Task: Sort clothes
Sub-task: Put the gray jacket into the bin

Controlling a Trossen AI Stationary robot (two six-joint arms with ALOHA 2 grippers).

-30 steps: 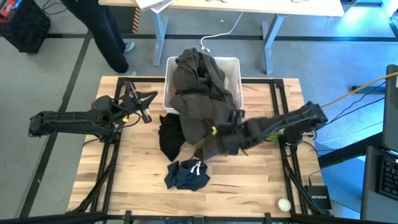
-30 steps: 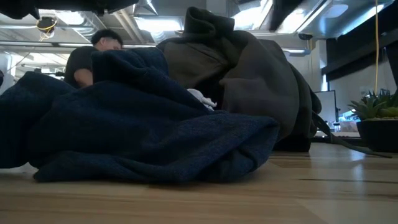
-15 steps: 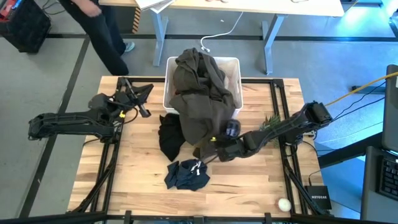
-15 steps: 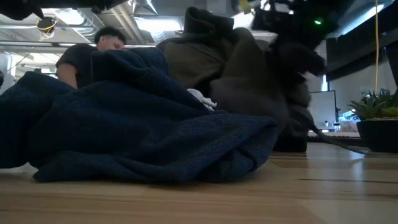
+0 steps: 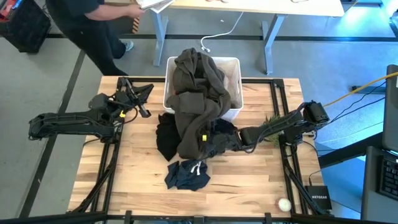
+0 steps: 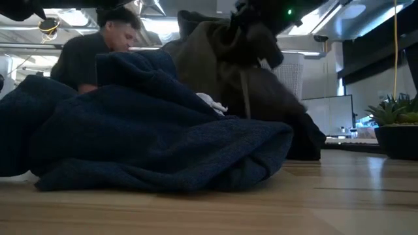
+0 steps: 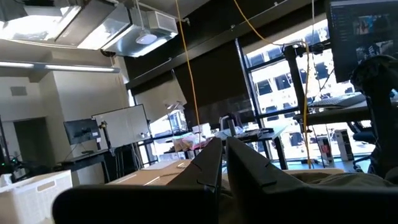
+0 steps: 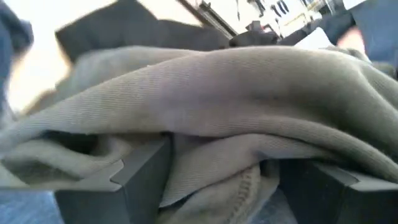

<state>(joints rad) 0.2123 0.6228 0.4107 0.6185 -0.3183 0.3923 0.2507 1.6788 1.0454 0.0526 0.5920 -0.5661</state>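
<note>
The olive garment (image 5: 198, 99) is piled high in the white bin (image 5: 233, 74) at the far middle of the table (image 5: 261, 180) and spills over the bin's near rim down onto the wood. The right gripper (image 5: 208, 142) is buried in its lower end, reaching in from the right side of the table. In the right wrist view the olive cloth (image 8: 249, 93) fills the gap between the two fingers (image 8: 140, 177) and drapes over them, but the jaws are still part open, not clamped on the garment.

A black garment (image 5: 166, 138) lies on the table just left of the hanging olive cloth, touching it. The small navy garment (image 5: 186, 175) with its white drawstring (image 5: 197, 167) sits crumpled nearer the front edge, just below the olive pile. From table level the navy cloth (image 6: 144, 137) fills the foreground, with the olive heap (image 6: 228, 65) rising behind it.

The left gripper (image 5: 137, 98) waits over the far left part of the table, beside the bin, clear of the clothes. Its fingers (image 7: 208, 165) stand nearly together with only a narrow slit between them, nothing in them.

A person (image 5: 93, 25) in dark clothes is beyond the table's far left corner, also visible behind the navy cloth in the low view (image 6: 98, 49).
</note>
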